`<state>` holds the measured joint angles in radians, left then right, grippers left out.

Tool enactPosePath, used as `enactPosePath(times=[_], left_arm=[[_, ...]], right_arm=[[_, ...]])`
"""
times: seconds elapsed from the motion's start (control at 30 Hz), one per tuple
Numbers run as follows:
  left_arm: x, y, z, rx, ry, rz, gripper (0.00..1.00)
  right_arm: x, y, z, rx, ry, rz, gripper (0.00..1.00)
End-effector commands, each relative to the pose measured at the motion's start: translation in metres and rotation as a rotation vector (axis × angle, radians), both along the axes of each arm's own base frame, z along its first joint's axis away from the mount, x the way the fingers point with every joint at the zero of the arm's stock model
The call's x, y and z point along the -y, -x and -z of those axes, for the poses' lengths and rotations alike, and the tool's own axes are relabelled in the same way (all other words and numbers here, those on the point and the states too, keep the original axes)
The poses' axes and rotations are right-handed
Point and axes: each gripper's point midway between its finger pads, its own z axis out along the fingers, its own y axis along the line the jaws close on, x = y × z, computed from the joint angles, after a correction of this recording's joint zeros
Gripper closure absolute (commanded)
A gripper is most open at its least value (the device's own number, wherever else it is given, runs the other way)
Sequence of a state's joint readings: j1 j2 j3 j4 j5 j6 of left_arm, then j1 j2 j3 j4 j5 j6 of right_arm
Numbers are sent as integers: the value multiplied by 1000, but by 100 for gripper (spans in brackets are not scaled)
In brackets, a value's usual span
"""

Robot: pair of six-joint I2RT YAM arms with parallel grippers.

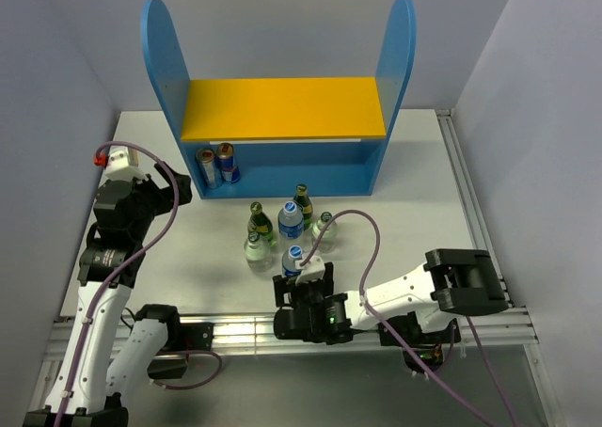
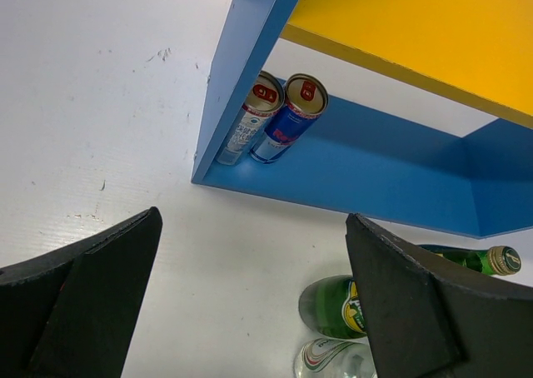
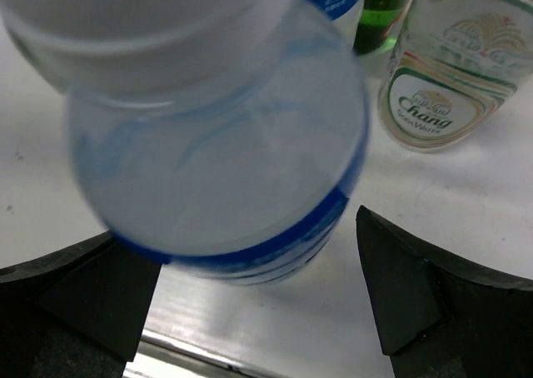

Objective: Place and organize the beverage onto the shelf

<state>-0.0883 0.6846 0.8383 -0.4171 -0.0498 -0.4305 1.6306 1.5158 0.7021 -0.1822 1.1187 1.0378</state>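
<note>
The beverage bottles stand in a cluster on the table in front of the shelf point(image 1: 282, 109). There are two green glass bottles point(image 1: 259, 218) point(image 1: 303, 203), two clear green-capped ones point(image 1: 324, 228) point(image 1: 254, 250) and two blue-labelled plastic ones point(image 1: 291, 220) point(image 1: 293, 260). My right gripper point(image 1: 299, 282) is open around the nearest plastic bottle point(image 3: 225, 145); its right finger point(image 3: 400, 278) stands apart from the bottle. My left gripper point(image 1: 177, 190) hovers open and empty point(image 2: 252, 220) left of the cluster, facing the shelf's lower tier point(image 2: 366, 170).
Two drink cans point(image 1: 205, 164) point(image 1: 226, 162) stand at the left end of the lower tier. The shelf's left side panel point(image 2: 241, 70) is close ahead of my left gripper. A metal rail point(image 1: 235, 333) runs along the table's near edge.
</note>
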Motion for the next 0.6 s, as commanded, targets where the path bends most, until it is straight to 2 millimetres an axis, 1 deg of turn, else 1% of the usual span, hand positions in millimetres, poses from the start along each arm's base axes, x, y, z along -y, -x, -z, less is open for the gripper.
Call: enactPosePath(times=[0.0,0.13,0.2,0.23,0.27,0.3,0.33,0.4,0.43,0.47,0.5,0.53,0.57], left_arm=[[-1,0,-14,41,-15,8,1],[-1,0,-14,43,-15,8,1],[-1,0,-14,45,-15,6,1],[-1,0,-15,46,-13,7,1],[-1,0,-14,45,-15,6,1],[-2,0,-14,42,-16,3,1],[-2,-1,-13,38,-15,3,1],[-1,0,-12,37,-16,5,1],[-2,-1,-13,40,-16,3,1],[-2,-1,-14,40,-15,1,1],[-2,0,-14,41,-16,2,1],[-2,0,-15,45,-16,0,1],[-2,0,-14,43,-15,0,1]], right_arm=[[2,-15,-9,73,-50,72,1],[7,-23,-11,118,-47,118,5],[5,-25,-10,129,-43,118,12],[4,-25,-10,133,-36,116,19],[0,-25,-14,132,-44,116,41],[3,-25,-14,130,-12,115,58],[1,-24,-17,119,-16,113,77],[1,-21,-31,117,4,104,95],[2,-20,-41,130,-12,115,100],[3,-18,-54,137,-29,116,100],[5,-10,-70,148,9,97,100],[5,-7,-83,156,7,91,100],[6,-5,-101,160,-30,94,100]])
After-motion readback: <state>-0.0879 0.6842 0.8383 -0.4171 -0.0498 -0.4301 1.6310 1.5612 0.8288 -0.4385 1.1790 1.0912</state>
